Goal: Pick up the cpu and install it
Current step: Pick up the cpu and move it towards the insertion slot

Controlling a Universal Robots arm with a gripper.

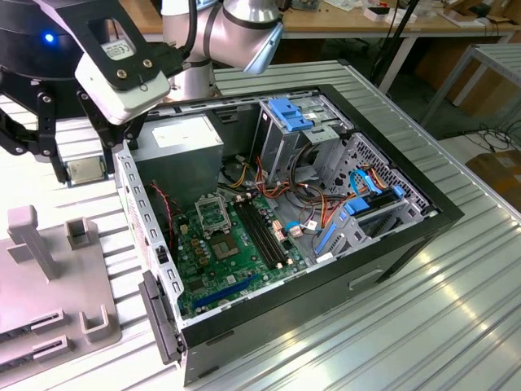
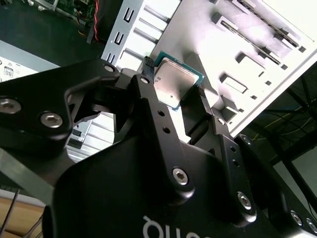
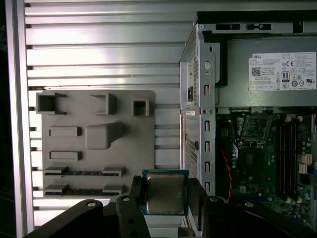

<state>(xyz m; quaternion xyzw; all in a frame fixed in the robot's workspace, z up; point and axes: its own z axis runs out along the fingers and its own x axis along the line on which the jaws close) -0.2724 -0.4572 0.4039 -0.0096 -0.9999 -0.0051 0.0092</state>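
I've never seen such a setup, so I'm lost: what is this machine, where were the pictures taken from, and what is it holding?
It is a robot arm working at an open computer case on a slatted metal table. The exterior view comes from a camera off the arm; both wrist views come from cameras riding on it. Its fingers are shut on the cpu, a small square chip, held outside the case. A green motherboard lies inside the case, and a grey parts holder lies beside it.
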